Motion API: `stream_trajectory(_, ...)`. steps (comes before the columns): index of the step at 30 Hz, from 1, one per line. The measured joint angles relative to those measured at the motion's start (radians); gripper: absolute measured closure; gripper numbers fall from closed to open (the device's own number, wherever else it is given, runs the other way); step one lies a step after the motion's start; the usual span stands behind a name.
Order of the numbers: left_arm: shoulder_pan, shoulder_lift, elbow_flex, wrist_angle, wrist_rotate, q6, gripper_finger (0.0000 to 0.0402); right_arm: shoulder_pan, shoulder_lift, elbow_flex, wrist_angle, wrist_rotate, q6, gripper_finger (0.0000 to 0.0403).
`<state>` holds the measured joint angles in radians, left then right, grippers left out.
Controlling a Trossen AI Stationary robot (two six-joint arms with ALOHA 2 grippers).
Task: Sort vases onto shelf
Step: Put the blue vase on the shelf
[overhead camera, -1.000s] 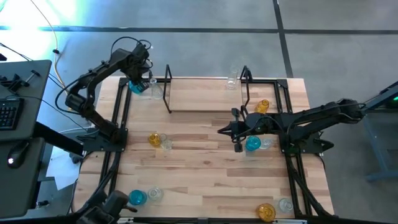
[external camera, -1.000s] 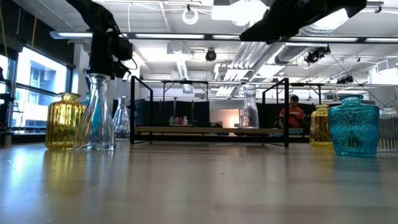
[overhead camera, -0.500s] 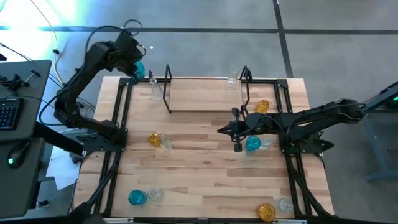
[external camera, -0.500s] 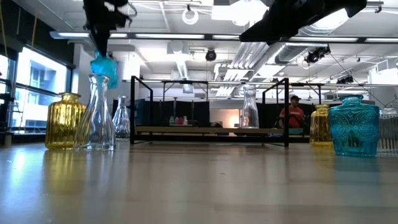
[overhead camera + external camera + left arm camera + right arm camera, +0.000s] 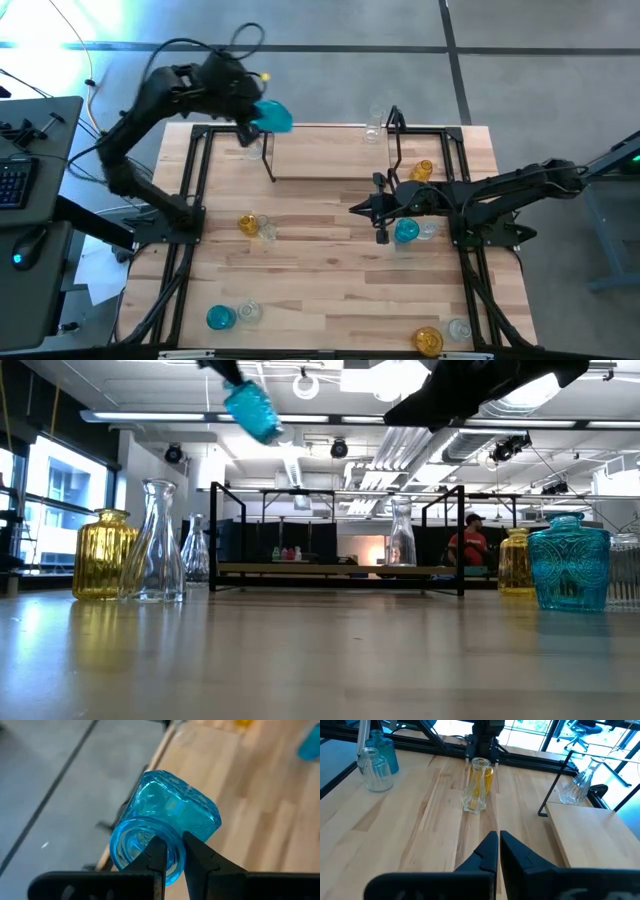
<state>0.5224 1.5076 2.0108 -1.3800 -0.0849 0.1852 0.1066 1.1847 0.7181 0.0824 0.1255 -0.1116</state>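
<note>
The left pincer (image 5: 171,857) grips a teal vase (image 5: 272,116) by the rim of its neck, one finger inside the mouth, so the body hangs tilted in the air just over the shelf's (image 5: 330,155) left end, presumably for placing there. One clear vase (image 5: 373,130) stands at the shelf's right end. The right pincer (image 5: 496,851), closed and empty, waits in front of the shelf's right end.

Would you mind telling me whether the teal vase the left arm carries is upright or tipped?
Tipped. The teal vase hangs slanted in the air above the table, and the left claw pinches its rim, one finger inside the mouth.
</note>
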Motion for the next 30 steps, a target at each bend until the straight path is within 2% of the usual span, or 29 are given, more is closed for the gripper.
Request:
stream_trajectory(7,-0.104,0.272,0.152,-0.039,0.058,-0.029,0.0376,0.018,0.0,0.0,-0.001,0.03,0.0,0.0403)
stream_trajectory(16,-0.098,0.569,0.181,-0.117,0.038,-0.088,0.0376,0.056,0.0,0.0,-0.002,0.067,0.0,0.0403)
stream_trajectory(21,-0.086,0.624,0.181,-0.108,0.019,-0.097,0.0376,0.08,-0.001,0.0,-0.002,0.106,0.0,0.0403)
stream_trajectory(26,-0.078,0.628,0.182,-0.071,-0.052,-0.109,0.0376,0.103,-0.001,0.0,-0.002,0.141,0.0,0.0403)
stream_trajectory(30,-0.077,0.628,0.178,-0.054,-0.056,-0.122,0.0376,0.117,-0.001,0.0,-0.002,0.168,0.002,0.0403)
